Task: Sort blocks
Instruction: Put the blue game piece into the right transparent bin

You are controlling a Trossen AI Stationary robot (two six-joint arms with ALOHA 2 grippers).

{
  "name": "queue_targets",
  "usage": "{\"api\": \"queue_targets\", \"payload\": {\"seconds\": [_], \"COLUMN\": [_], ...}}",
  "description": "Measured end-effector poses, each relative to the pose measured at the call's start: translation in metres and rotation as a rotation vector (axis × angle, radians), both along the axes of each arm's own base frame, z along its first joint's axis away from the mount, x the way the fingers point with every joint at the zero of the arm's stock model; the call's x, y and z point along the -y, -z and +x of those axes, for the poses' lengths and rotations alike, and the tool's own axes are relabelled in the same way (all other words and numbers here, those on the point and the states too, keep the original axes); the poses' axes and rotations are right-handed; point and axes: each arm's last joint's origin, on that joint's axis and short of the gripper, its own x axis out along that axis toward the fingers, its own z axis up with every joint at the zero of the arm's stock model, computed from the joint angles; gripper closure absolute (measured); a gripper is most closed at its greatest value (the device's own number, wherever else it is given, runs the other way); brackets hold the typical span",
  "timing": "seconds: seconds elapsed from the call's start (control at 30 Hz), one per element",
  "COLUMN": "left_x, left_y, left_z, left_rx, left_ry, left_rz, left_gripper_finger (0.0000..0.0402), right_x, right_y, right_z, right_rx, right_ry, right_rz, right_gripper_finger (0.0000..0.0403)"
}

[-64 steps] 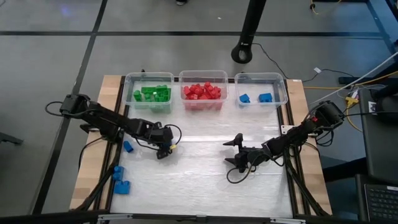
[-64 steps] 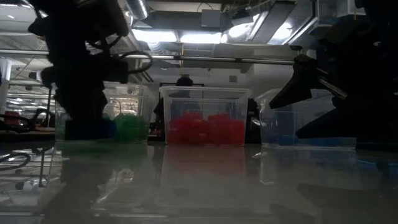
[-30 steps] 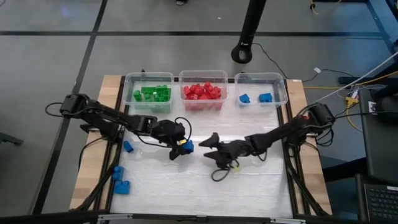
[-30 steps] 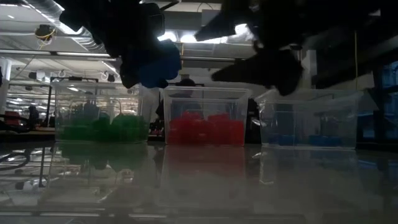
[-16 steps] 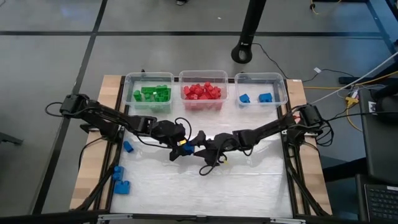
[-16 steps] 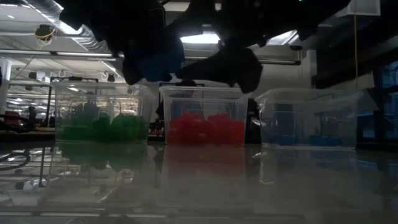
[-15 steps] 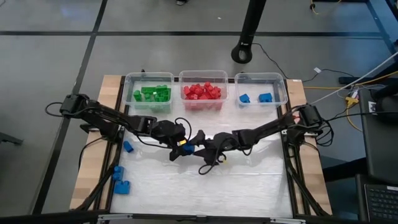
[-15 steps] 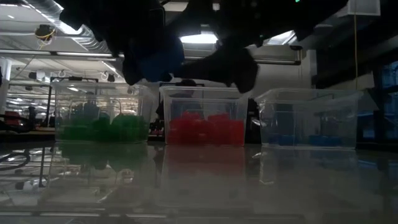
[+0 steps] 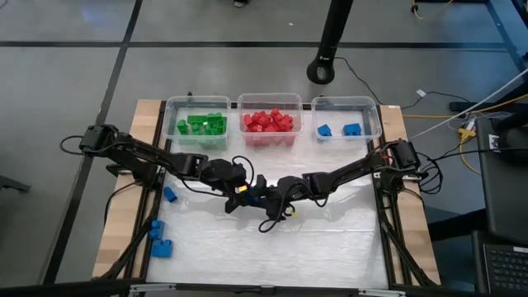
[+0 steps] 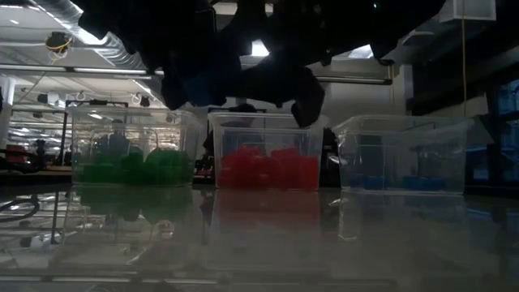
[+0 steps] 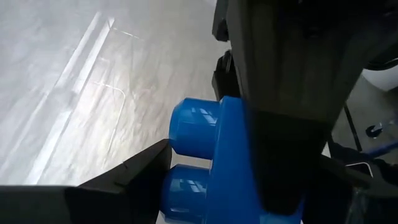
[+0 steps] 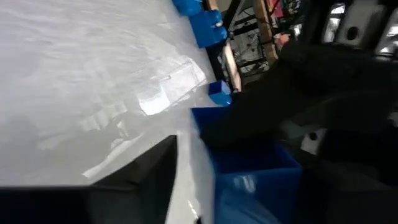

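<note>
From above, three clear plastic rectangular bins stand in a row along the far edge of the white table (image 9: 330, 247). The left bin (image 9: 198, 106) holds a heap of green studded bricks (image 9: 201, 125), the middle bin (image 9: 270, 102) a heap of red studded bricks (image 9: 267, 121), and the right bin (image 9: 346, 106) two blue bricks (image 9: 338, 129). Three more loose blue bricks (image 9: 160, 235) lie left of the table's middle, just inside its left rail. Near the table's middle the left gripper (image 9: 241, 198) is clamped on a blue studded brick (image 9: 247, 196), and the right gripper (image 9: 266, 205) meets it with fingers spread around that brick.

At table height, all three bins show behind the table, both grippers hanging dark above.

The left wrist shows the held brick (image 11: 217, 162) pinched between dark fingers.

The right wrist shows the same brick (image 12: 249, 168) between its parted fingers.
</note>
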Motion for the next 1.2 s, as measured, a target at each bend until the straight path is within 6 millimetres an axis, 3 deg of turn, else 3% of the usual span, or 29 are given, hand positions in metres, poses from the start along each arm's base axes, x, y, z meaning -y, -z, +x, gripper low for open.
{"api": "queue_targets", "payload": {"seconds": [0.23, 0.67, 0.83, 0.97, 1.2], "left_x": [0.0, -0.001, -0.004, -0.007, -0.01], "left_y": [0.0, -0.005, -0.024, -0.036, -0.039], "left_z": [0.0, -0.002, -0.016, -0.035, -0.058], "left_rx": [0.003, 0.029, 0.067, 0.038, -0.068], "left_ry": [0.021, 0.006, 0.0, -0.058, -0.164], "left_rz": [0.031, 0.041, 0.076, 0.122, 0.194], "left_gripper_finger": [0.0129, 0.0084, 0.0076, 0.0076, 0.0076], "right_x": [0.001, 0.0, -0.002, 0.005, 0.03], "right_y": [-0.001, -0.004, -0.021, -0.04, -0.083], "right_z": [0.0, -0.003, -0.014, -0.03, -0.077], "right_rx": [0.011, -0.001, -0.02, -0.061, -0.145], "right_ry": [0.032, 0.1, 0.146, 0.278, 0.588], "right_rz": [-0.032, -0.085, -0.108, -0.154, -0.218], "right_gripper_finger": [0.0264, 0.0263, 0.0265, 0.0264, 0.0264]}}
